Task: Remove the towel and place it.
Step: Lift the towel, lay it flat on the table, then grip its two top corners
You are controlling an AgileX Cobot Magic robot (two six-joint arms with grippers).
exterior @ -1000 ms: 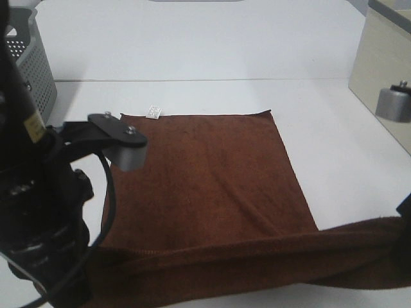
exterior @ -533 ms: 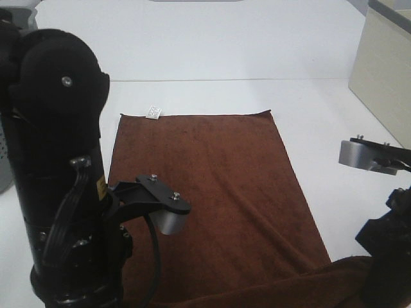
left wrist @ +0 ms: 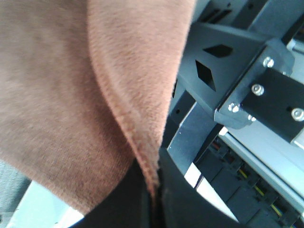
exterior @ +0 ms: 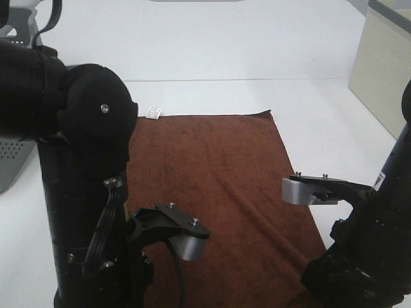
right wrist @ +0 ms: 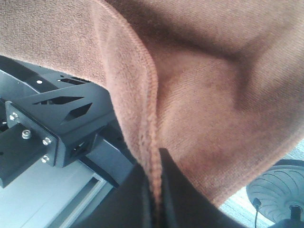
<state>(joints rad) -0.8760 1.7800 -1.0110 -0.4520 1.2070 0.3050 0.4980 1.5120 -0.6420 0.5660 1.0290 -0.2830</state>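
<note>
The dark brown towel [exterior: 218, 173] lies spread on the white table [exterior: 212, 51], with its white tag [exterior: 153, 112] at the far edge. Its near edge runs off the bottom of the high view. My left arm [exterior: 83, 167] and right arm [exterior: 369, 250] stand over the near corners, and their fingertips are hidden there. In the left wrist view my left gripper [left wrist: 153, 192] is shut on the towel's [left wrist: 57, 95] hem. In the right wrist view my right gripper [right wrist: 154, 190] is shut on the hem of the towel [right wrist: 213, 95], which hangs over the camera.
A grey perforated basket [exterior: 13, 154] stands at the left edge. A beige box [exterior: 382, 70] stands at the right. The wrist views show the robot's black base frame [left wrist: 237, 90] [right wrist: 52, 118] beyond the table's front, and a round black part [right wrist: 278, 190].
Both arms have come down and toward the camera, filling more of the high view. The folded near edge of the towel has gone out of the bottom of the frame. The far edge has stayed put.
</note>
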